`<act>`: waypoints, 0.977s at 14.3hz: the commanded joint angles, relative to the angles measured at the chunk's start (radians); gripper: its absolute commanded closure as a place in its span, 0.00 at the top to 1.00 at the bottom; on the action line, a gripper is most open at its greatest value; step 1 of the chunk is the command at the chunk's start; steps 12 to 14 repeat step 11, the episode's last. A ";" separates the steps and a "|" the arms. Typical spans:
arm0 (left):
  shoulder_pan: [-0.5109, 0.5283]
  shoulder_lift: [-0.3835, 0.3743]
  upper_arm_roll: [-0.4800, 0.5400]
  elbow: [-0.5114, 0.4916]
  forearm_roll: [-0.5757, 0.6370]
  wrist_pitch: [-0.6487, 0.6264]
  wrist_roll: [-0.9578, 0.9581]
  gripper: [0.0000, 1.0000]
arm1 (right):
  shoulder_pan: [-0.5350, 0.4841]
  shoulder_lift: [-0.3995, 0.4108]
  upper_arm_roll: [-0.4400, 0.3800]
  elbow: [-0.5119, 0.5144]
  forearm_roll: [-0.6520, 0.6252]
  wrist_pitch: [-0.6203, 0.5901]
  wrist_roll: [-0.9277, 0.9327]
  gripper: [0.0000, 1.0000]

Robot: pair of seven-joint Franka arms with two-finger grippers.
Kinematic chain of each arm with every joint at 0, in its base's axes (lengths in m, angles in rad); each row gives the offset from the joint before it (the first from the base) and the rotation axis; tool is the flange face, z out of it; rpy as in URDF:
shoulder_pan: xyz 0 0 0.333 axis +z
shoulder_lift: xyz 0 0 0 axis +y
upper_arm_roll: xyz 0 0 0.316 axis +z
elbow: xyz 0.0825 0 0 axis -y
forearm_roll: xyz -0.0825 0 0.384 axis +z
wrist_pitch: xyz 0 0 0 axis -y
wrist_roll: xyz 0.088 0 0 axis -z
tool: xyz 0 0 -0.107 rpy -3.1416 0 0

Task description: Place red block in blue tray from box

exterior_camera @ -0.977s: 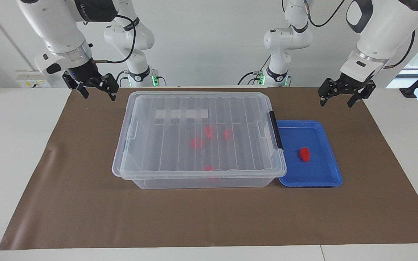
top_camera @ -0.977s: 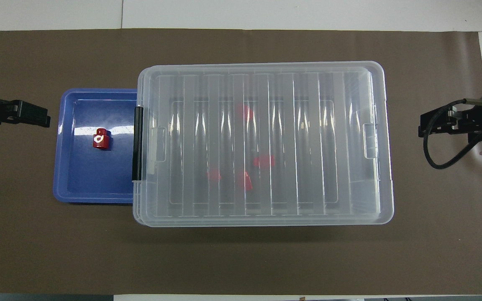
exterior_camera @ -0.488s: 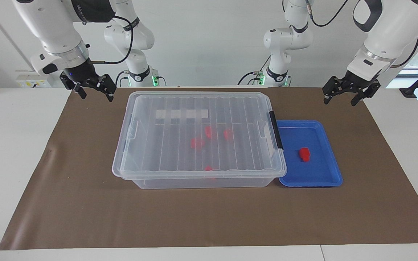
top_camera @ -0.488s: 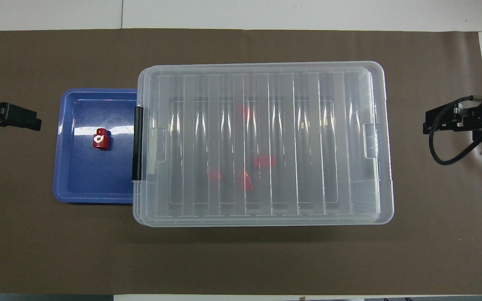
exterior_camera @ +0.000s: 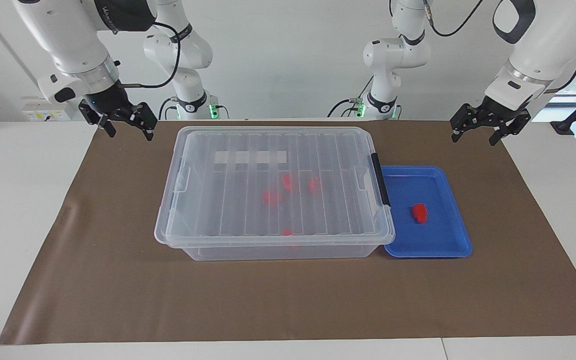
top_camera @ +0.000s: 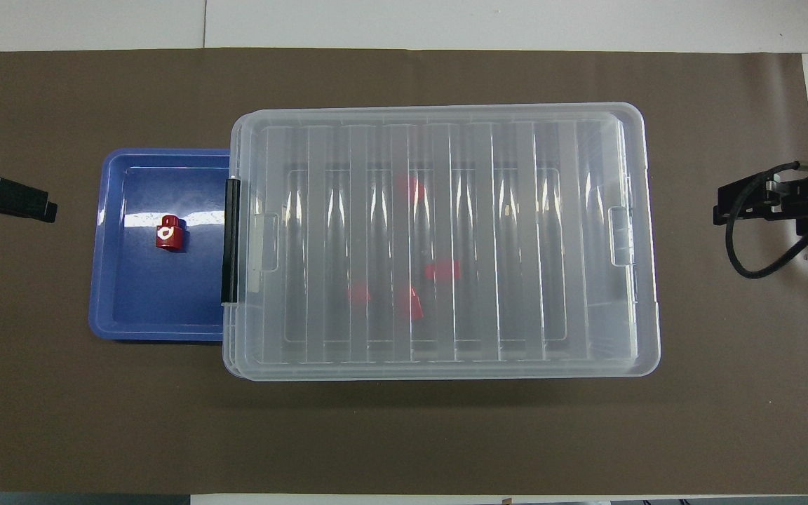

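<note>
Brown mat (exterior_camera: 118,280) on the bench: red block (exterior_camera: 420,212) sits in the blue tray (exterior_camera: 455,235), box (exterior_camera: 273,185) lidded. Left gripper (exterior_camera: 490,131) and right gripper (exterior_camera: 124,122) hover with fingers released, empty. Looks finished; nothing left but parking.

Clear glossy plastic box (exterior_camera: 273,190), shiny blue plastic tray (exterior_camera: 448,240), matt brown paper mat (exterior_camera: 288,300)

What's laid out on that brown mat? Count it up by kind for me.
Red blocks: 5, one in the tray, four inside the closed box
Blue tray: 1
Clear lidded box: 1
Total: 7
</note>
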 commanded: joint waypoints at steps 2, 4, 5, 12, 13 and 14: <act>-0.017 -0.016 0.018 -0.002 -0.010 -0.023 0.017 1.00 | -0.005 -0.002 0.006 0.003 -0.004 0.007 -0.020 1.00; -0.018 -0.014 0.015 0.002 -0.008 -0.019 0.015 1.00 | -0.005 -0.002 0.006 0.003 -0.004 0.007 -0.022 1.00; -0.018 -0.013 0.013 0.002 -0.008 -0.019 0.015 1.00 | -0.005 -0.002 0.006 0.001 -0.004 0.007 -0.022 1.00; -0.020 -0.014 0.012 0.000 -0.007 -0.039 0.014 1.00 | -0.005 -0.002 0.006 0.001 -0.002 0.007 -0.020 1.00; -0.020 -0.014 0.012 0.000 -0.007 -0.039 0.014 1.00 | -0.005 -0.002 0.006 0.001 -0.002 0.007 -0.020 1.00; -0.020 -0.014 0.012 0.000 -0.007 -0.039 0.014 1.00 | -0.005 -0.002 0.006 0.001 -0.002 0.007 -0.020 1.00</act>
